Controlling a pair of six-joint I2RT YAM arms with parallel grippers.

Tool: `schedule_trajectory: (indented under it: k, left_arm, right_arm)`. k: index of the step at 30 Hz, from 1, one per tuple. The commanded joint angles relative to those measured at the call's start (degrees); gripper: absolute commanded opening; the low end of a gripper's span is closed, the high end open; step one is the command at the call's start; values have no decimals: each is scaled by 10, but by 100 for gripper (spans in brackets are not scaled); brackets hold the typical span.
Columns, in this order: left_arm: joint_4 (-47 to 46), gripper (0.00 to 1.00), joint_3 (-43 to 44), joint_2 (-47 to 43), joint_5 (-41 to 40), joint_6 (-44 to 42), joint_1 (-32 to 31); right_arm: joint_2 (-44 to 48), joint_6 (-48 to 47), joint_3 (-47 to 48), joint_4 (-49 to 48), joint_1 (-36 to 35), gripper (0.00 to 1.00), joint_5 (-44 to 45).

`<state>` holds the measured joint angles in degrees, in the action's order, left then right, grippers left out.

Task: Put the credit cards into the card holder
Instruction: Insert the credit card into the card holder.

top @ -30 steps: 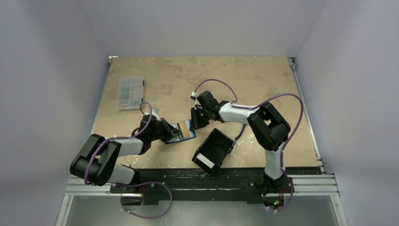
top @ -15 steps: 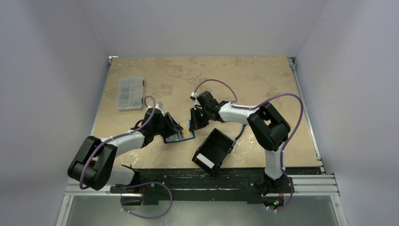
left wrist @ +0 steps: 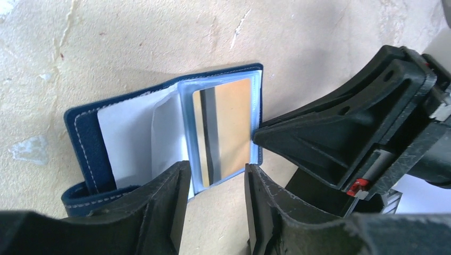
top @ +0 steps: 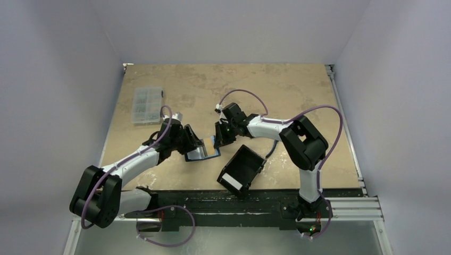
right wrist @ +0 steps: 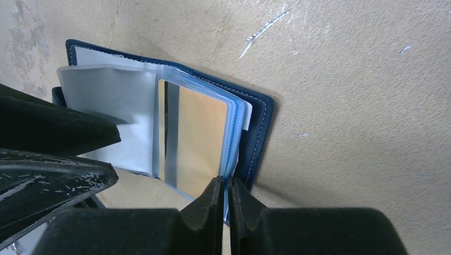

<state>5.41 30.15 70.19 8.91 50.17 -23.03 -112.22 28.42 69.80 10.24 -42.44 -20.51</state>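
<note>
The card holder [left wrist: 80, 138] is laid open on the table [top: 276, 90], in front of the arm bases and between the two wrists. Its navy cover is spread flat and its plastic pages are lifted off it. A gold card [left wrist: 228, 125] with a dark stripe is seen seated inside the clear sleeve [right wrist: 232, 133], on the half nearer the right arm.

The left arm is stretched forward and inward from its base. Its forearm is run low over the table and its wrist is angled down at the holder's left half. The left gripper [left wrist: 215, 170] is held with its jaws parted to a middling gap. The near end of the sleeve lies in that gap, and it cannot be told whether either finger touches it.

The right arm is folded sharply at the elbow, and the forearm is doubled back to the left so that the wrist is brought over the holder's right edge. The right gripper [right wrist: 225, 183] is closed almost fully, with the thin outer edge of the clear sleeve pinched between its fingers.

A black tray [top: 242, 167] with a white label is set askew just beside the holder, on its near right. A compartment box [top: 146, 104] is placed well apart at the far left.
</note>
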Motion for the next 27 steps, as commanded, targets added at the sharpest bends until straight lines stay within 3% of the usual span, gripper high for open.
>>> schedule_trajectory:
  k: [1,11,19,27]
  left_arm:
    - [-21,40,21,1,17,-19,-3]
    - [-38,15,23,51,-7,-27,-3]
    - [-79,24,-9,54,-14,-12,-3]
    - [-159,15,-26,101,29,19,-4]
  right_arm:
    - [7,-12,6,-1,-4,13,-6]
    - [33,-8,15,8,-3,21,-6]
    - [30,-8,12,3,-4,23,-12]
    - [38,-3,15,2,-4,23,-20]
